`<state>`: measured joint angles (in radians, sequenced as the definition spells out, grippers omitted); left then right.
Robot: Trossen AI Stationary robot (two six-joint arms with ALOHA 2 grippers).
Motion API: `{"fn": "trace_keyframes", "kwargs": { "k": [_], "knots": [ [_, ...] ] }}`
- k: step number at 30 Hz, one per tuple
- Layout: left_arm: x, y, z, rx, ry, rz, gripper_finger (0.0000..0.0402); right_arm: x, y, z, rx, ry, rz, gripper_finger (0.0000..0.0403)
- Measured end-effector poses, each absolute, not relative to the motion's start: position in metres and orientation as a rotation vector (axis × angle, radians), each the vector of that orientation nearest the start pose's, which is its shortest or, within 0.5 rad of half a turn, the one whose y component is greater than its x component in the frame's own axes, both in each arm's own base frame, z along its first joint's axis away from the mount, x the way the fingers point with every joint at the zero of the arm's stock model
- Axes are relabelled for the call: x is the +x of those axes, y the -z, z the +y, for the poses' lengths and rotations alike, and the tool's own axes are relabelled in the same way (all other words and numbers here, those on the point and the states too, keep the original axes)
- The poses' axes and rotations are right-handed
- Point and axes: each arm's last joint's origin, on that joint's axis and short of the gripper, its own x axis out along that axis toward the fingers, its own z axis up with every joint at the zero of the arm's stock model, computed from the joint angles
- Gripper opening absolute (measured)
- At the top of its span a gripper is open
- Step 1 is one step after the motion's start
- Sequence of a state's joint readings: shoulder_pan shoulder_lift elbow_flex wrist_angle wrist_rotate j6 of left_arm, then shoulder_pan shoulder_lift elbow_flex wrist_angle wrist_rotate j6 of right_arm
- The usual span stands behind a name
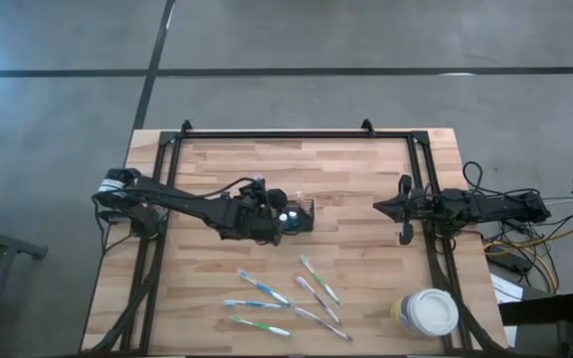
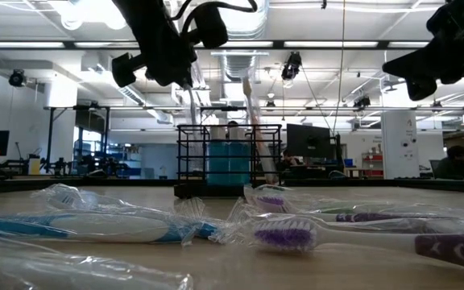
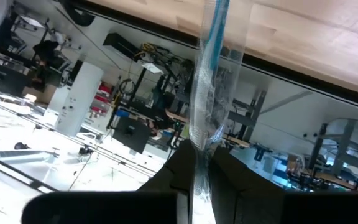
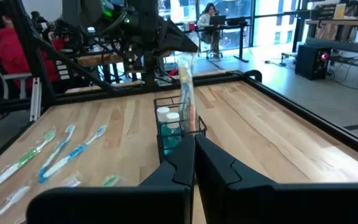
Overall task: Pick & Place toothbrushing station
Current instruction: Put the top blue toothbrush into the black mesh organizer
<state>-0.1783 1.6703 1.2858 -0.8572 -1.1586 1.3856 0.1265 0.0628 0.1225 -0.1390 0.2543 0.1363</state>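
Left tool (image 1: 267, 211) hovers just over the black wire caddy (image 1: 298, 217) mid-surface, pinching a wrapped blue toothbrush (image 3: 211, 74) upright. Caddy holds two white-capped tubes (image 4: 168, 121) and another wrapped brush (image 4: 187, 93). Six wrapped toothbrushes (image 1: 285, 296) lie near the front edge. Right tool (image 1: 384, 208) waits well apart, fingers pressed together, holding nothing.

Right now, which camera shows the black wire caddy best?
The right wrist view: the caddy stands whole on the table, white-capped tubes inside. The high view shows it partly under the left gripper; the low view shows only its side; the left wrist view misses it.
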Motion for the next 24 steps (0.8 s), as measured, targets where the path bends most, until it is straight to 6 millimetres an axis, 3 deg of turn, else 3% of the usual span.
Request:
{"fn": "trace_keyframes", "kwargs": {
  "k": [16,24],
  "knots": [
    [0.324,-0.236,-0.032,1.962,0.038,1.514,0.0029,0.093,-0.186,0.004,0.122,0.135,0.076,0.0008],
    [0.324,-0.236,-0.032,1.962,0.045,1.513,0.0061,0.093,-0.186,0.004,0.122,0.135,0.076,0.0008]
  ]
}}
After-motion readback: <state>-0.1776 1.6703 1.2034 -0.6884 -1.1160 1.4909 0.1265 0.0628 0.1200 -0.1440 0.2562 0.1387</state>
